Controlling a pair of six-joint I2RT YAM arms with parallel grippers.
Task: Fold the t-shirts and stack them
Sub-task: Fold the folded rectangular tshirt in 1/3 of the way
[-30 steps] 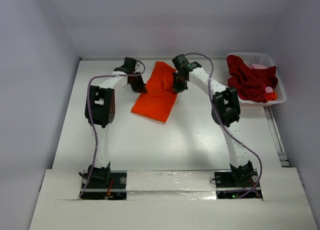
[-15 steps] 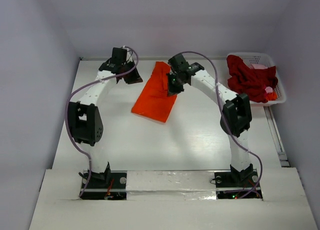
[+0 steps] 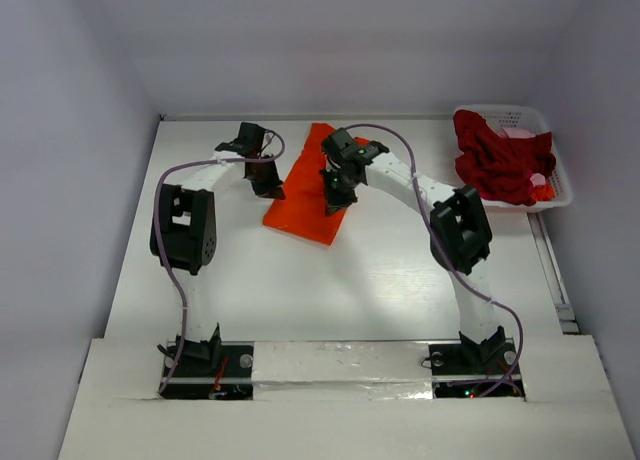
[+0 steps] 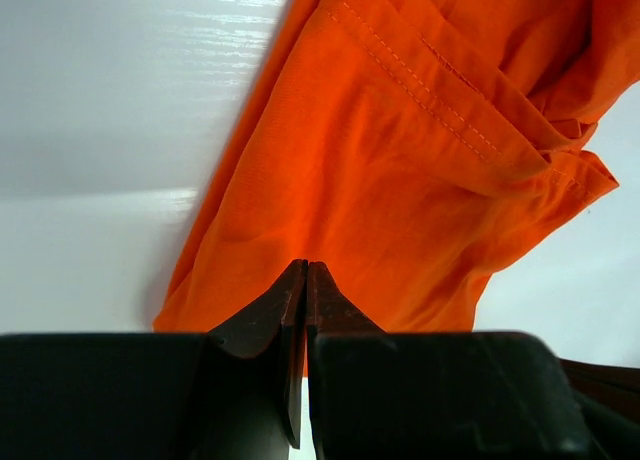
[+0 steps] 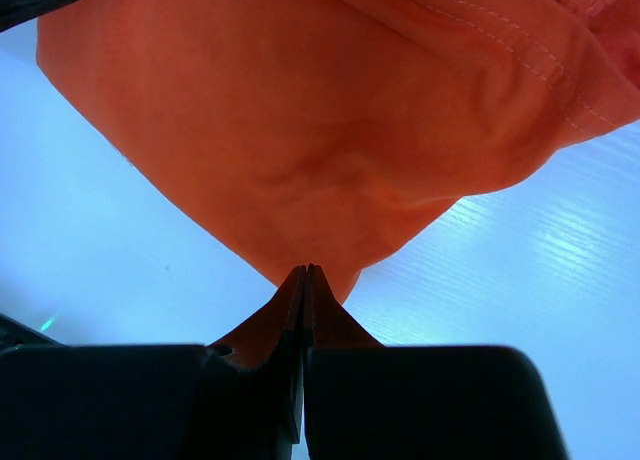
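The left hand point(image 4: 305, 266) is clamped shut on the left edge of the orange shirt point(image 3: 303, 216), which is spread on the worktop point(image 3: 350, 280) between the arms. Its right edge is pinched by the right hand point(image 5: 305, 268). The crimson shirt point(image 3: 500, 160) is heaped in the basket point(image 3: 562, 194), far right.

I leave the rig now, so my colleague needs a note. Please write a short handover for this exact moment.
Left tool: shut on an edge of the orange shirt.
Right tool: shut on its opposite edge.
The orange shirt lies on the table and looks partly folded; the dark red shirt and pink cloth are in the white basket.
Done: first fold begun. Left: finish it, then fold and stack the dark red shirt.
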